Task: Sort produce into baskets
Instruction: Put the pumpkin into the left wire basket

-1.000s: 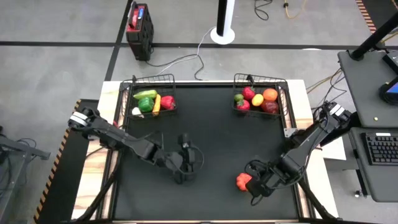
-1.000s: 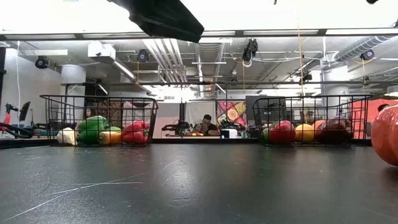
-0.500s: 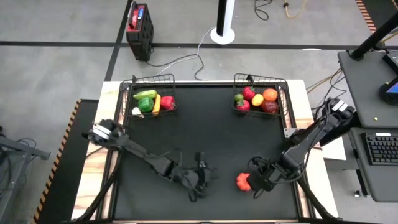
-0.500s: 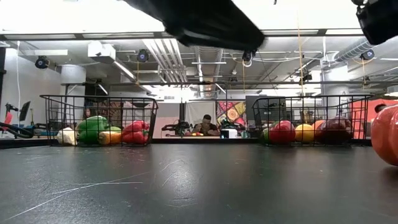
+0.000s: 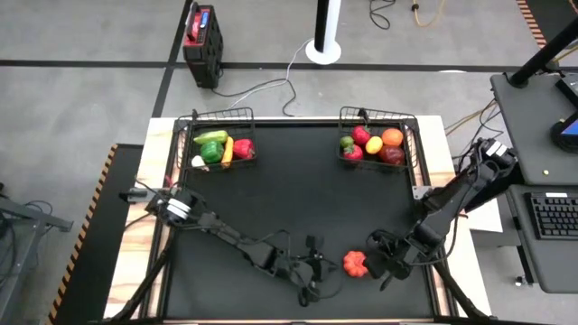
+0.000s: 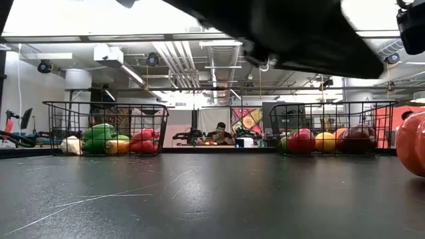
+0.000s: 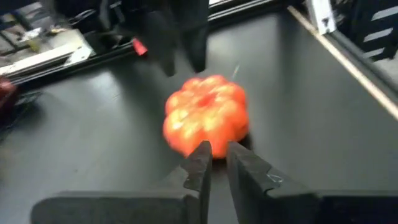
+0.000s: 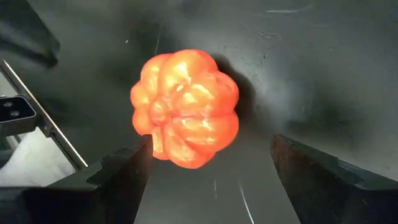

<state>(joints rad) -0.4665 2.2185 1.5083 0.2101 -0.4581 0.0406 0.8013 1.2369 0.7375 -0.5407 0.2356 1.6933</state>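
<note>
Two sets of jaws meet at one orange pumpkin-shaped toy [image 5: 353, 263] near the front edge of the bench [image 5: 298, 199], right of centre. The left gripper [image 5: 316, 268] sits just to the left of the toy with its jaws drawn nearly together, only a thin slit between the fingers [image 7: 199, 171]; they hold nothing, and the toy [image 7: 206, 116] lies just beyond their tips. The right gripper [image 5: 377, 264] is just to the right of the toy with its jaws spread wide, one finger [image 8: 121, 171] on each side of the piece [image 8: 185, 116] without gripping it. The toy rests on the dark bench surface, well apart from both baskets.

At the far left of the bench stands the left basket [image 5: 217, 116], holding green, yellow, red and white pieces [image 5: 219, 148]. At the far right stands the right basket [image 5: 379, 114], holding red, green, yellow and orange pieces [image 5: 371, 145]. In the low view the two baskets [image 6: 106, 106] [image 6: 329, 106] show at the far edge with their contents behind the wire grid, the orange toy [image 6: 413, 143] shows at the right edge, and a dark arm [image 6: 292, 33] crosses overhead.

Beyond the bench, a person [image 6: 220, 133] sits in the room. A red and black case [image 5: 201, 32] stands on the floor beyond the far left corner.
</note>
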